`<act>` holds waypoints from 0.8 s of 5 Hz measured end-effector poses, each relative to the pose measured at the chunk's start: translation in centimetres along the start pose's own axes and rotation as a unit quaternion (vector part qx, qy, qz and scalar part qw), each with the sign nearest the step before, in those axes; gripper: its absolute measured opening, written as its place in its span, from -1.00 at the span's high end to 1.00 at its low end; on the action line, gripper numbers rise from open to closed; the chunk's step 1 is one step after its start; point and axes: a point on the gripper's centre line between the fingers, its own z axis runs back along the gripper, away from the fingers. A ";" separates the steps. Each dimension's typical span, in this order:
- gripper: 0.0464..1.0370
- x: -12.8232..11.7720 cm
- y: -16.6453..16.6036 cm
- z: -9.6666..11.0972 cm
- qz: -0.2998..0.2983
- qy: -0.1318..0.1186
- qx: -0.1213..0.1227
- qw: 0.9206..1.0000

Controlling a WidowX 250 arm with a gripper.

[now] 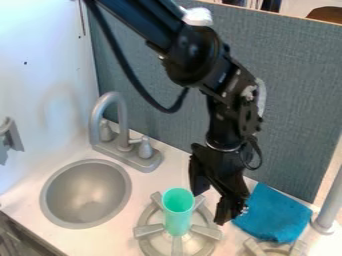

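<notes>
The black gripper (210,204) hangs low at the lower centre, right beside the burner, with its two fingers apart and nothing visible between them. Just to its left, a mint-green cup (178,215) stands upright on the grey burner grate (148,230). A folded blue cloth (274,214) lies on the counter to the gripper's right, close behind its right-hand finger.
A round grey sink (87,194) is set into the white counter (107,242) at the left. Behind it rises a grey faucet (123,120) with two handles. A second burner (272,250) shows at the bottom right, near a grey post (331,205). A blue-grey panel (294,100) stands behind.
</notes>
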 end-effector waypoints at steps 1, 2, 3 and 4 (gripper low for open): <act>-0.93 3.6 0.8 -0.1 0.002 0.002 0.006 1.000; -0.93 5.2 1.0 -1.1 0.005 0.023 0.002 1.000; -0.93 5.7 1.2 -4.2 0.040 0.039 0.008 0.998; -0.93 5.5 1.2 -4.7 0.044 0.045 0.007 0.998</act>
